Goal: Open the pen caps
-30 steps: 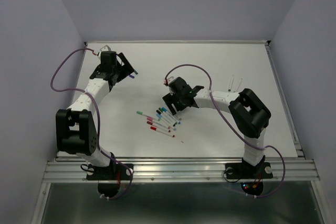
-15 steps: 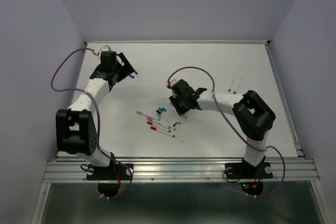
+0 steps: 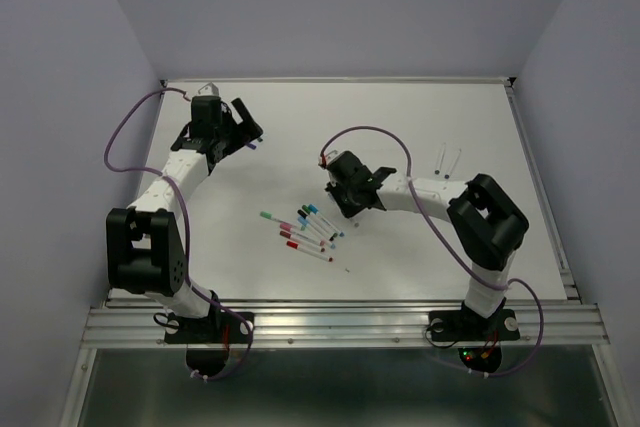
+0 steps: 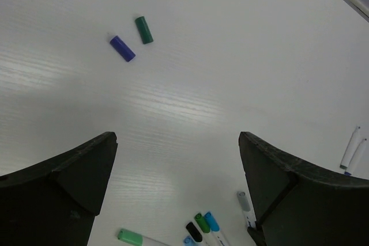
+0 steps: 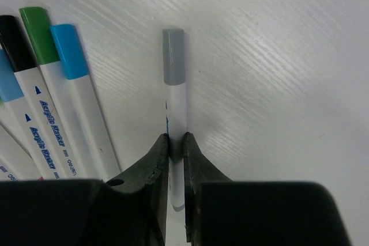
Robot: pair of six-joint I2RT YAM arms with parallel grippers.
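My right gripper point(image 5: 176, 145) pinches the white barrel of the grey-capped pen point(image 5: 176, 108), jaws pressed tight against it, low on the table point(image 5: 277, 56) beside the other pens point(image 5: 69, 125). I judge it light, stiff and slick, so I'd hold mid-barrel and pull the grey cap point(image 5: 173, 56) at its far end. Further off, my left gripper point(image 4: 176, 142) hangs spread wide above a loose purple cap point(image 4: 122, 48) and green cap point(image 4: 144, 30).

The white table point(image 3: 450, 117) carries a loose fan of white-barrelled pens point(image 3: 305, 227) near its middle, with a grey-capped pen point(image 5: 175, 102) at the fan's right edge. Toward the back left lie a blue cap point(image 4: 122, 48) and a green cap point(image 4: 144, 30) — close, not touching. Two white barrels point(image 3: 449, 159) lie well off right.
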